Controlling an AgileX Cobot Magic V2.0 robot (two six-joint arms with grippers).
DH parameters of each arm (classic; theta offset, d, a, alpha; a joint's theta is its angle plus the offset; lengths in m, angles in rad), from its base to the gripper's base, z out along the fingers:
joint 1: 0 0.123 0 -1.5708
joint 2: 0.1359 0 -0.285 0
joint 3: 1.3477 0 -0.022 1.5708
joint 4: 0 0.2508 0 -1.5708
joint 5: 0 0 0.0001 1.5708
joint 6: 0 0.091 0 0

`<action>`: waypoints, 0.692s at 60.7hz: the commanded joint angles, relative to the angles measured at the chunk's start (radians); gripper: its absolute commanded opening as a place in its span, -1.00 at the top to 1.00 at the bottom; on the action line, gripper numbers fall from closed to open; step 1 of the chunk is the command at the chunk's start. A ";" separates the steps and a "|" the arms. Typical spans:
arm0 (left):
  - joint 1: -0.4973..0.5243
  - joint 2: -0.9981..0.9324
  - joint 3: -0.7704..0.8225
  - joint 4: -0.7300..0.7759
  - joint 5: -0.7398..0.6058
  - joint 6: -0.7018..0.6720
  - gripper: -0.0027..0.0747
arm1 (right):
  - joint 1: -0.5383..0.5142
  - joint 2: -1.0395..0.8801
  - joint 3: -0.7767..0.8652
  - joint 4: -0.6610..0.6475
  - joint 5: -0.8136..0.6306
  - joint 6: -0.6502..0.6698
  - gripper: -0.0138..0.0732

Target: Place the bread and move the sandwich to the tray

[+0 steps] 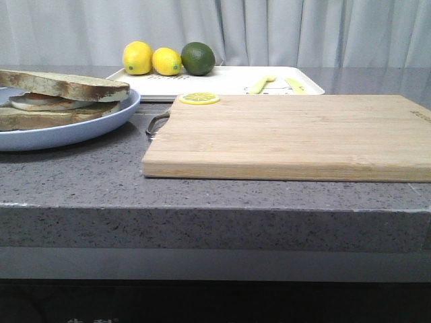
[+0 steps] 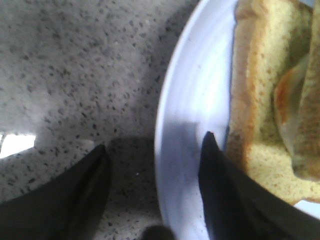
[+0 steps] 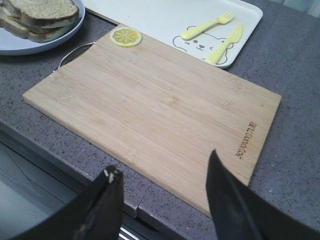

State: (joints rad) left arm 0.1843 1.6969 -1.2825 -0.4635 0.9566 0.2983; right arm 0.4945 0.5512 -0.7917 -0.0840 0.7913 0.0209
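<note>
Left gripper [image 2: 155, 150] straddles the plate [image 2: 190, 100] rim over speckled countertop [image 2: 75, 75].

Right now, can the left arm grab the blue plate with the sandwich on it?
Probably yes. The left gripper is open, with one finger over the plate and the other outside its rim on the countertop. Nothing sits between them, so closing should pinch the rim beside the sandwich.

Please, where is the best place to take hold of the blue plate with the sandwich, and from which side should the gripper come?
Probably the plate's bare outer rim, from the counter side away from the bread. The left gripper is open, and one finger is over the plate, the other over the counter, astride that rim. The rim is thin, shallow and free of food there.
</note>
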 commanded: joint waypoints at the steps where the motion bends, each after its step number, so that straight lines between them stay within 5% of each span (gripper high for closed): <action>1: 0.000 -0.032 -0.029 -0.040 -0.017 0.003 0.26 | -0.005 0.002 -0.026 -0.010 -0.071 0.000 -0.24; 17: 0.000 -0.032 -0.029 -0.050 0.003 0.005 0.98 | -0.005 0.002 -0.026 -0.010 -0.071 0.000 -0.24; 42: -0.014 -0.034 -0.149 -0.212 0.049 0.085 0.98 | -0.005 0.002 -0.026 -0.010 -0.071 0.000 -0.24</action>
State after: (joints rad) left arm 0.1830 1.7048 -1.3605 -0.5934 1.0012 0.3604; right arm 0.4945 0.5512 -0.7917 -0.0840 0.7913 0.0209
